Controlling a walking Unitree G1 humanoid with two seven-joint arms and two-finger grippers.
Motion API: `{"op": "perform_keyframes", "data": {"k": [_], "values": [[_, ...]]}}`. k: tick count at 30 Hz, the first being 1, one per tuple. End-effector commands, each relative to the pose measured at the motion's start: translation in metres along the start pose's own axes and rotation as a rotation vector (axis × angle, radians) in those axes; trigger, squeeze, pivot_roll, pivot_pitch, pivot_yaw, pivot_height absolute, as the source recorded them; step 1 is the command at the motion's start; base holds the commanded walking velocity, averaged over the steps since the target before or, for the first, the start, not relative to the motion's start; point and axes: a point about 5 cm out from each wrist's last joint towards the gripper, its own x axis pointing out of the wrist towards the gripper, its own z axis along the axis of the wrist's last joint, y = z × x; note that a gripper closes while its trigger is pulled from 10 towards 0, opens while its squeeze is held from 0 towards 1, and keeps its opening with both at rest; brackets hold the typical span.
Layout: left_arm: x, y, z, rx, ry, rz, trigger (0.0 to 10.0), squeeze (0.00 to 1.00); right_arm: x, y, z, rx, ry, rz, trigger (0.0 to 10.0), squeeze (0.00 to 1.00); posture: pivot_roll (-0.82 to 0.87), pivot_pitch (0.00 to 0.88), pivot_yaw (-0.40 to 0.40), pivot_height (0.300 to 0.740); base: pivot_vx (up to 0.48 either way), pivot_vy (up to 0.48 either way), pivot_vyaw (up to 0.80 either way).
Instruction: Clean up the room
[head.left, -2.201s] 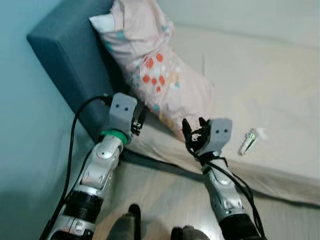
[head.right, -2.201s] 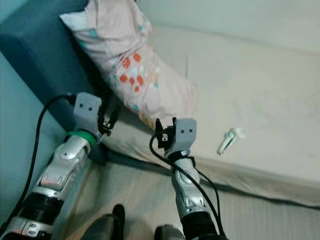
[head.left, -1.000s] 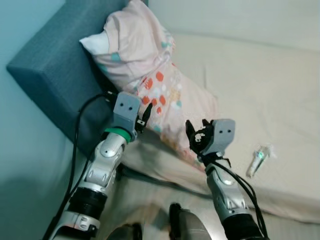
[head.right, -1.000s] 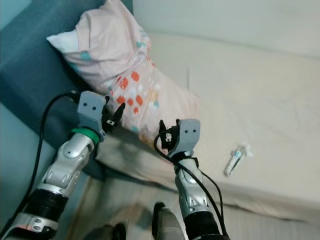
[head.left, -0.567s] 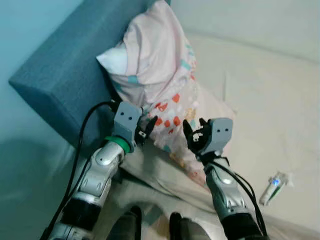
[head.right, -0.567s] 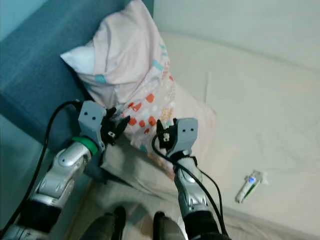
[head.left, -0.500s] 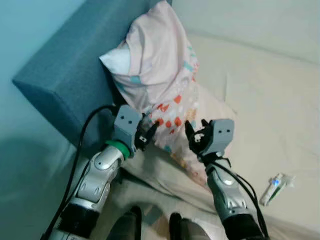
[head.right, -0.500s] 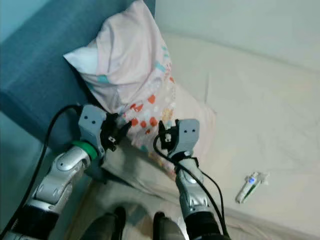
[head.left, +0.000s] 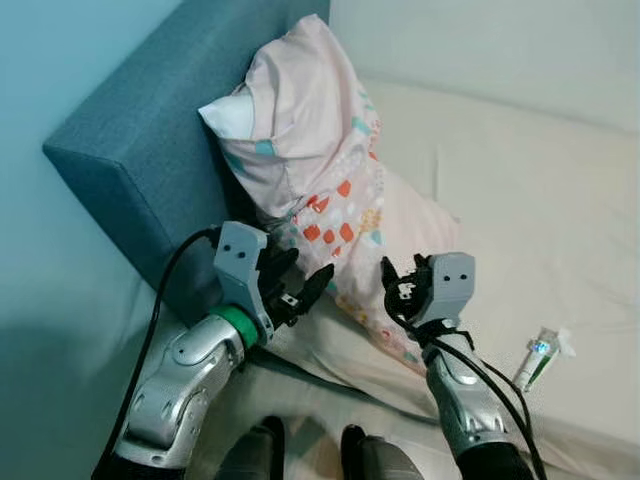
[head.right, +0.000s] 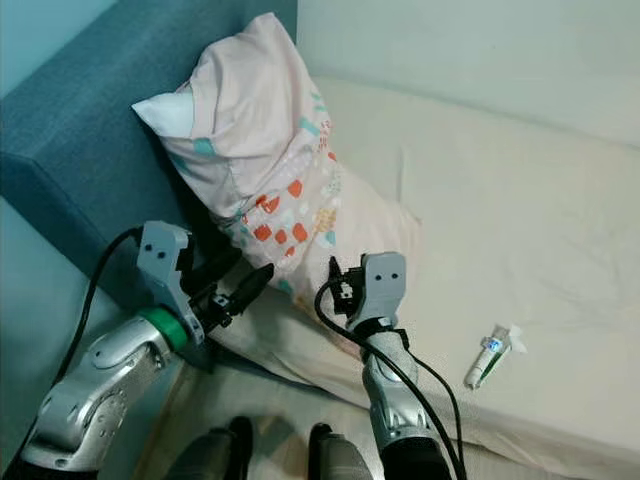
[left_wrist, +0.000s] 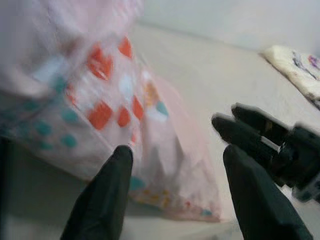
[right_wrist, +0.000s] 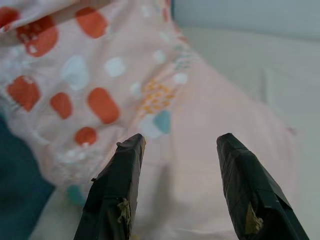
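Observation:
A pink pillow (head.left: 320, 170) with orange and teal dots leans against the blue headboard (head.left: 150, 140) at the head of the cream bed (head.left: 530, 200). My left gripper (head.left: 300, 285) is open, just off the pillow's lower left corner. My right gripper (head.left: 400, 285) is open too, close to the pillow's lower right edge; the dotted fabric (right_wrist: 115, 95) lies right beyond its fingertips. In the left wrist view the pillow (left_wrist: 90, 100) sits beyond the spread fingers (left_wrist: 105, 195), with my right gripper (left_wrist: 270, 142) across from them. A small tube (head.left: 538, 355) lies on the bed to the right.
The blue headboard and a teal wall (head.left: 50, 300) close off the left side. A patterned cloth (left_wrist: 300, 65) lies farther along the bed in the left wrist view. My feet (head.left: 310, 455) stand on the floor by the bed's edge. The mattress stretches open to the right.
The view shifted as I moved. My left gripper has swung toward the pillow's lower corner with its fingers spread wider. The right gripper stays open near the pillow.

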Motion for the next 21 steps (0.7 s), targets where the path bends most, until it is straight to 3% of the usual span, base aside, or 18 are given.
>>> {"op": "perform_keyframes", "data": {"k": [1, 2, 3, 4, 5, 11, 12, 13, 14, 16, 19, 21], "values": [[0.005, -0.001, -0.014, -0.010, 0.060, 0.005, 10.0, 1.00, -0.002, -0.006, 0.003, -0.018, -0.014, -0.027, 10.0, 0.00, -0.04, 0.182, 0.060, 0.740, 0.000, 0.000, 0.00], [0.005, -0.001, -0.014, -0.010, 0.060, 0.005, 10.0, 1.00, -0.002, -0.006, 0.003, -0.018, -0.014, -0.027, 10.0, 0.00, -0.04, 0.182, 0.060, 0.740, 0.000, 0.000, 0.00], [0.022, -0.003, -0.025, -0.039, 0.110, 0.041, 10.0, 1.00, -0.002, -0.015, 0.010, -0.068, -0.044, -0.045, 10.0, 0.00, -0.05, 0.184, 0.063, 0.740, 0.000, 0.000, 0.00], [0.022, -0.003, -0.025, -0.039, 0.110, 0.041, 10.0, 1.00, -0.002, -0.015, 0.010, -0.068, -0.044, -0.045, 10.0, 0.00, -0.05, 0.184, 0.063, 0.740, 0.000, 0.000, 0.00], [0.035, -0.005, -0.034, -0.073, 0.146, 0.081, 10.0, 1.00, -0.002, -0.023, 0.017, -0.109, -0.067, -0.054, 10.0, 0.00, -0.06, 0.189, 0.065, 0.740, 0.000, 0.000, 0.00], [0.053, 0.000, -0.044, -0.167, 0.185, 0.193, 10.0, 1.00, -0.002, -0.030, 0.030, -0.202, -0.105, -0.041, 10.0, 0.00, -0.10, 0.211, 0.071, 0.740, 0.000, 0.000, 0.00], [0.063, 0.005, -0.048, -0.222, 0.204, 0.284, 10.0, 0.37, -0.005, -0.037, 0.033, -0.211, -0.110, -0.056, 10.0, 0.00, -0.11, 0.220, 0.073, 0.740, 0.000, 0.000, 0.00], [0.063, 0.005, -0.048, -0.222, 0.204, 0.284, 10.0, 0.37, -0.005, -0.037, 0.033, -0.211, -0.110, -0.056, 10.0, 0.00, -0.11, 0.220, 0.073, 0.740, 0.000, 0.000, 0.00], [0.065, 0.007, -0.049, -0.224, 0.213, 0.324, 10.0, 0.00, -0.007, -0.038, 0.034, -0.213, -0.109, -0.062, 10.0, 0.00, -0.12, 0.228, 0.075, 0.740, 0.000, 0.000, 0.00], [0.067, 0.011, -0.053, -0.258, 0.244, 0.419, 10.0, 0.00, -0.011, -0.041, 0.032, -0.213, -0.103, -0.077, 10.0, 0.00, -0.13, 0.239, 0.081, 0.740, 0.000, 0.000, 0.00], [0.069, 0.012, -0.057, -0.325, 0.270, 0.472, 10.0, 0.00, -0.015, -0.041, 0.031, -0.208, -0.097, -0.087, 10.0, 0.00, -0.14, 0.250, 0.089, 0.740, 0.000, 0.000, 0.00], [0.070, 0.011, -0.058, -0.319, 0.283, 0.484, 10.0, 0.00, -0.017, -0.040, 0.030, -0.206, -0.093, -0.088, 10.0, 0.00, -0.14, 0.259, 0.093, 0.740, 0.000, 0.000, 0.00]]}}
